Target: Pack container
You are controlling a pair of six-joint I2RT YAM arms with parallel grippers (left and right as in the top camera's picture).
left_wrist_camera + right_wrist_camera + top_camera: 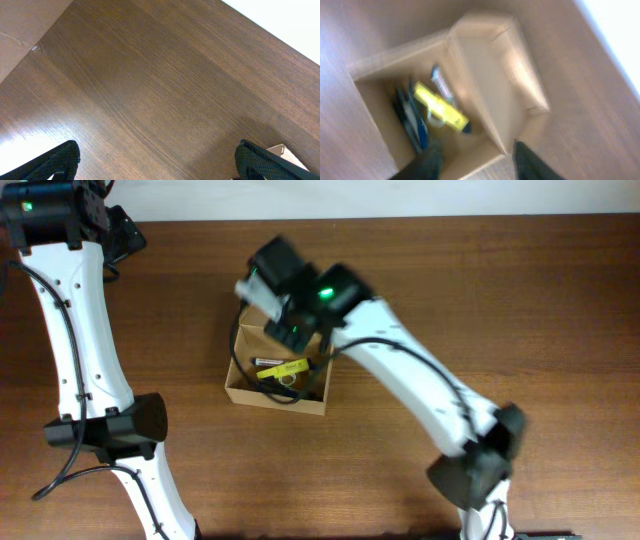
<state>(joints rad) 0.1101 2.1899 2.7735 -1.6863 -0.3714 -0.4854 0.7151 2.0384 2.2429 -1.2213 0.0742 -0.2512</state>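
Note:
The container [272, 397] is a small tan cardboard box, open, near the table's middle. In the right wrist view its inside wall [375, 107] and its raised flap lid [495, 70] show. Inside lie a yellow highlighter [283, 369] [442, 111], blue pens [417, 125] and a pale marker [441, 84]. My right gripper [290, 330] [477, 162] hovers over the box's far edge. It is partly open and closing, with one finger over the inside and one outside the wall by the lid. The view is blurred. My left gripper [125, 235] [157, 162] is open and empty above bare wood at the far left.
The brown wooden table [520, 300] runs to a white edge at the back. The left arm [80, 350] stands along the left side. The right arm [440, 405] reaches in from the front right. A tan surface [25, 30] shows beyond the table's corner.

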